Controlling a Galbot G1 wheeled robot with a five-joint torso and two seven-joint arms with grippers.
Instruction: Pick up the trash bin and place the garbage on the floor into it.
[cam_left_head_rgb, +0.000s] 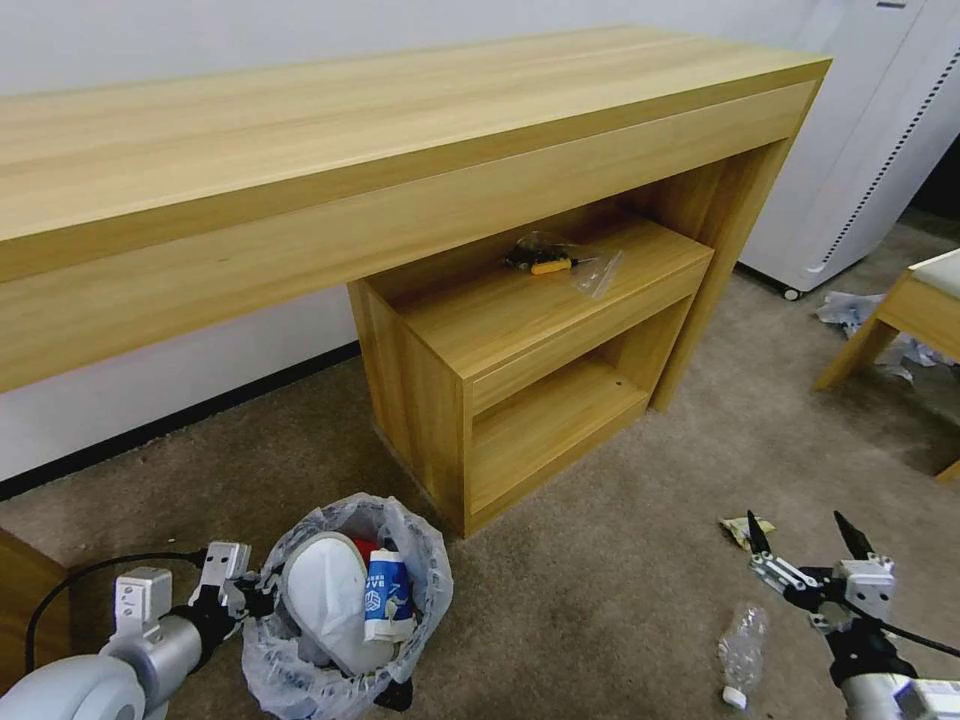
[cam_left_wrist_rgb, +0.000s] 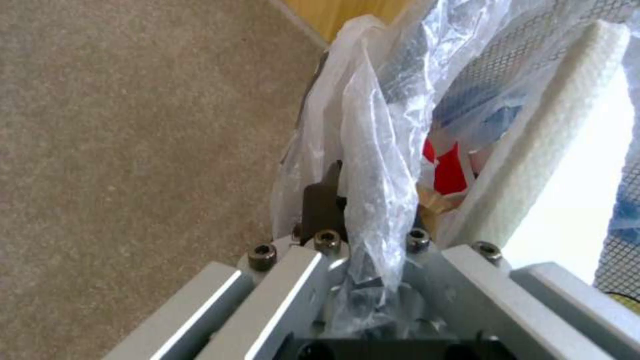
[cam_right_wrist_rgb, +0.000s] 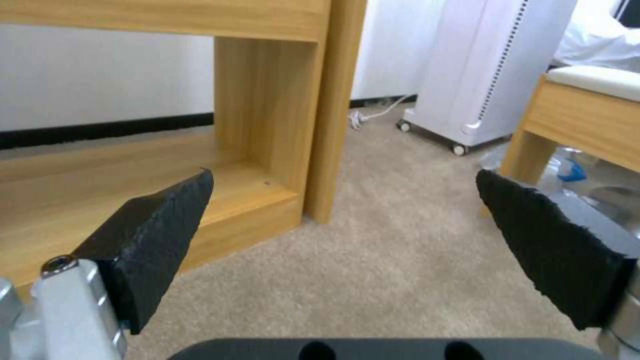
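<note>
My left gripper (cam_left_head_rgb: 262, 592) is clamped on the rim of the small round black trash bin (cam_left_head_rgb: 340, 610), pinching its crinkly translucent white plastic liner (cam_left_wrist_rgb: 373, 165); the arm enters low from the left, forearm roughly level. The bin sits at the near left over the beige short-pile carpet (cam_left_head_rgb: 600, 560). Inside stand a white slipper (cam_left_head_rgb: 325, 600), a blue-and-white carton (cam_left_head_rgb: 385, 598) bearing the partly legible letters "VE", and something red (cam_left_wrist_rgb: 450, 172).

My right gripper (cam_left_head_rgb: 805, 545) hovers at the near right, black fingers spread wide with nothing between them, pointing toward the furniture. Just beside it on the carpet lie a crumpled clear plastic bottle (cam_left_head_rgb: 742, 652) with a white cap and a small yellowish wrapper (cam_left_head_rgb: 742, 528).

Ahead stands a light wooden desk (cam_left_head_rgb: 400, 130) with a low open shelf unit (cam_left_head_rgb: 540, 340) beneath it; a clear bag holding a yellow-handled item (cam_left_head_rgb: 550, 262) lies on the unit's top. A white wheeled appliance (cam_left_head_rgb: 860, 150) and a wooden bench leg (cam_left_head_rgb: 850, 355) stand at the right.
</note>
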